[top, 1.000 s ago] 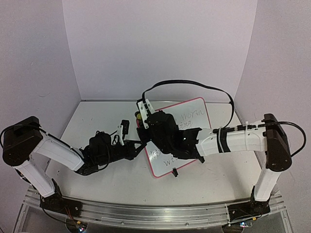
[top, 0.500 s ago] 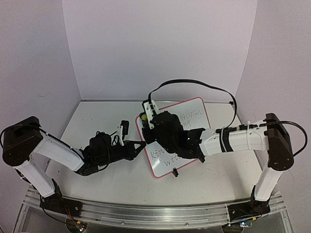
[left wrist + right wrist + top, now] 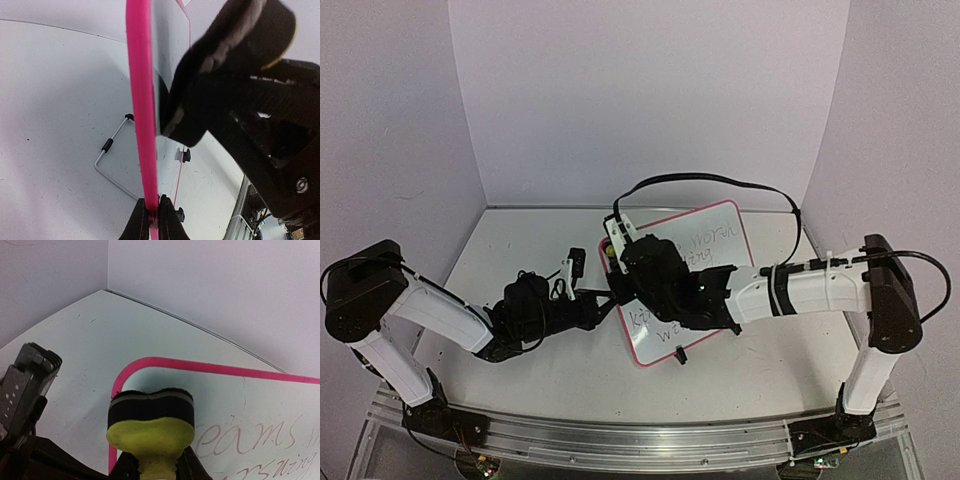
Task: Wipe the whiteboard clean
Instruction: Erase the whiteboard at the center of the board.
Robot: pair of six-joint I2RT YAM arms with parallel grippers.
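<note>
The whiteboard has a pink frame and faint reddish-brown handwriting, and stands tilted on the table. My left gripper is shut on its left frame edge; in the left wrist view the gripper pinches the pink strip from both sides. My right gripper is shut on a yellow-and-black eraser, whose black pad lies against the whiteboard near its top-left corner. In the right wrist view that gripper clamps the yellow stem. Faint writing shows to the right of the eraser.
A thin wire stand props the board from behind, and small black feet sit along its near edge. Purple walls close in the table at the back and sides. A black cable loops over the right arm.
The right gripper slid the eraser a little to the right over the board's top-left area, then back left. The left gripper has kept its grip on the frame.
</note>
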